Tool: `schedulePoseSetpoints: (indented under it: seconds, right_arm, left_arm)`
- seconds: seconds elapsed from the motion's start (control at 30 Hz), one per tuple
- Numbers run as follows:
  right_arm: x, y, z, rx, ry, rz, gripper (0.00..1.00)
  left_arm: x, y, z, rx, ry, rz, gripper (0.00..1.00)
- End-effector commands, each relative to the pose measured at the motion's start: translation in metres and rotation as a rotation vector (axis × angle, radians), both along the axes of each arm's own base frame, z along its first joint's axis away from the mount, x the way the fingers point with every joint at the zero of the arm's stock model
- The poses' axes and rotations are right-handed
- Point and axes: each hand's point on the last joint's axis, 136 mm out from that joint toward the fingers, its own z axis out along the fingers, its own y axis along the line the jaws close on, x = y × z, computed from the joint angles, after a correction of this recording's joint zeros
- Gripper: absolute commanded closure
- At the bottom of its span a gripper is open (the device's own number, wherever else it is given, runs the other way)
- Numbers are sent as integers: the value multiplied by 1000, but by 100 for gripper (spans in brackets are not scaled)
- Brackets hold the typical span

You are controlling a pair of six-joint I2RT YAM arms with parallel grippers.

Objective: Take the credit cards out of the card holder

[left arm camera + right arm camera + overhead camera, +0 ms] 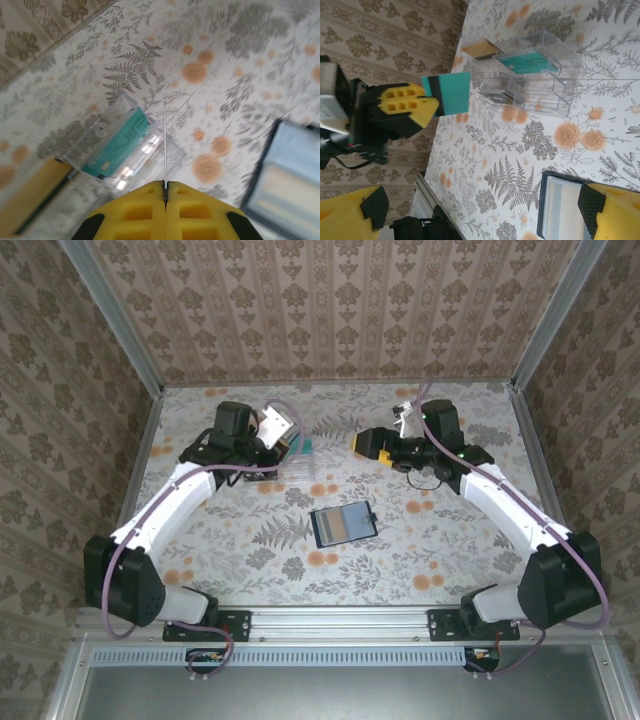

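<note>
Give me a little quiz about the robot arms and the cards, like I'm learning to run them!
1. True or false: the right gripper is squeezing the wallet.
2. Pick one: the card pinched in the left gripper is mostly A) white, B) teal, C) yellow.
3. In a few words: where does the other teal card lie?
Key: 1 false, its jaws stand wide open and hold nothing; 2 B; 3 inside the clear tray.
</note>
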Motion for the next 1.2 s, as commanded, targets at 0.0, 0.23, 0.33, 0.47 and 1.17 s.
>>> schedulePoseSetpoints:
  seconds: [0.0, 0.23, 0.33, 0.47, 1.17]
  right_arm:
    - [-5, -11, 6, -27, -16, -22, 0]
    - [-7, -18, 9, -29, 0, -21, 0]
    - [-9, -20, 11, -34, 7, -18, 0]
    - [-11, -22, 11, -41, 21, -14, 0]
    - [-1, -22, 3, -23, 64, -5, 0]
  left_arm:
    - [13, 2, 0, 232, -193, -156, 100]
    - [32, -4, -34, 531, -375, -336, 100]
    - [41, -4, -43, 561, -417, -358, 100]
    - [51, -6, -53, 581, -427, -398, 100]
    - [74, -20, -78, 603, -380, -429, 100]
